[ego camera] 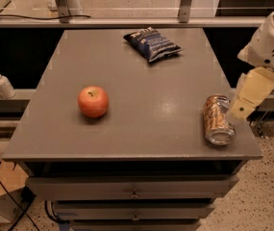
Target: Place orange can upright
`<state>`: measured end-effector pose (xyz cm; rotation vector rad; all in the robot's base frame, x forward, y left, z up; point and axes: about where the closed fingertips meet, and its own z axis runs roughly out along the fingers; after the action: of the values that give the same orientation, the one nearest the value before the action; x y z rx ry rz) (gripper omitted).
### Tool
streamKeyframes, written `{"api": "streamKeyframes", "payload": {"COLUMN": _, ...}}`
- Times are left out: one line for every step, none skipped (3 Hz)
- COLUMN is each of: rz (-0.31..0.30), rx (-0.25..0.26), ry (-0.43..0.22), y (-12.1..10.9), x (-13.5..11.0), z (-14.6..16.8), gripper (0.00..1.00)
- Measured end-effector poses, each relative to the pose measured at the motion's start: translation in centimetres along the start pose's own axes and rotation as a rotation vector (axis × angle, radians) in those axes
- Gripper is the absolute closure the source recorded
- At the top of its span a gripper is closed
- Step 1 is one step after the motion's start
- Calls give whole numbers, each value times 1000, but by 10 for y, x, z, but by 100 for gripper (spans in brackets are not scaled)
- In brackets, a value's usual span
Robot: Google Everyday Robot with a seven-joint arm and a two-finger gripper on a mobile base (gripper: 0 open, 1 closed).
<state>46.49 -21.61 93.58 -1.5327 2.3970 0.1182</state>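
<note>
The orange can (217, 119) lies on its side near the front right corner of the grey table (141, 81), with one silver end facing the front. It is shiny orange-gold with pale mottled print. My gripper (242, 109) hangs from the white arm at the right edge of the view, just right of the can and close to its side. It holds nothing that I can see.
A round red-orange apple (93, 101) sits on the left half of the table. A dark blue chip bag (151, 44) lies at the back middle. A soap dispenser (2, 83) stands on a shelf to the left. Drawers sit below the table front.
</note>
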Motion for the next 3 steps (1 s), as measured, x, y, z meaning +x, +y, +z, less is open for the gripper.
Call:
{"api": "streamKeyframes", "payload": {"rz": 119, "rx": -39, "ry": -15, "y": -15, "x": -3, "z": 24, "gripper": 0}}
{"api": "streamKeyframes", "payload": {"rz": 216, "rx": -38, "ry": 21, "y": -30, "x": -2, "z": 47, "gripper": 0}}
{"api": "streamKeyframes", "payload": {"rz": 229, "rx": -36, "ry": 21, "y": -31, "x": -3, "z": 47, "gripper": 0}}
